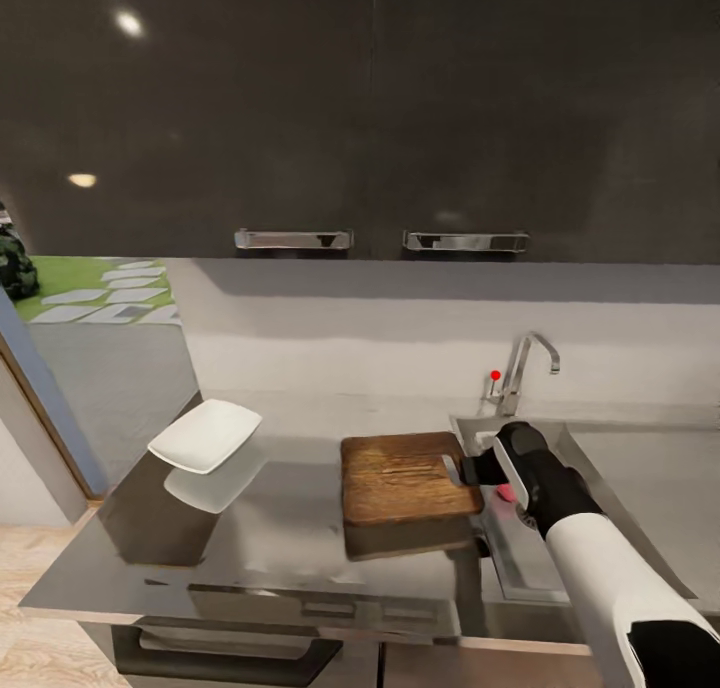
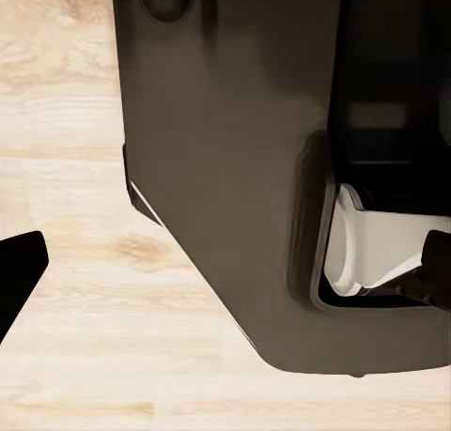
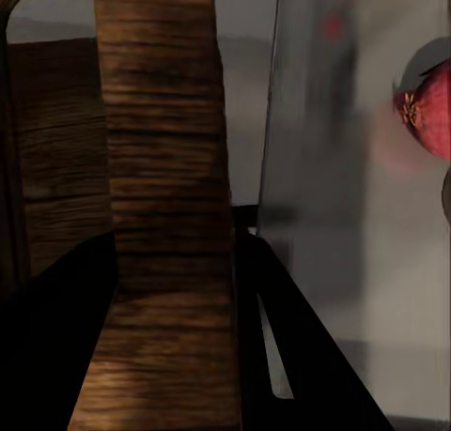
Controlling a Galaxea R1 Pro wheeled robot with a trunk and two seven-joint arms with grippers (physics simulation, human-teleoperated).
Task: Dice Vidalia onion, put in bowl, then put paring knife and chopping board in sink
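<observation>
My right gripper [image 1: 468,468] is shut on the slot-handle end of the dark brown chopping board [image 1: 408,476]. The board looks slightly raised over the glossy countertop [image 1: 280,558], its reflection below it, with the gripped end at the sink's [image 1: 510,558] left rim. In the right wrist view the handle strip of the chopping board [image 3: 164,168] runs between the right gripper's [image 3: 169,295] dark fingers. The reddish onion [image 3: 427,107] lies in the steel basin, and a pink bit of the onion [image 1: 508,492] shows beside my wrist. The white bowl [image 1: 205,435] sits far left. The paring knife is out of view.
The chrome tap [image 1: 522,368] with its red knob [image 1: 495,375] stands behind the sink, and the steel drainboard [image 1: 650,478] stretches right. Dark wall cabinets [image 1: 380,108] hang overhead. The left gripper [image 2: 225,271] points at the wood floor [image 2: 85,337] beside the robot's dark base [image 2: 244,168].
</observation>
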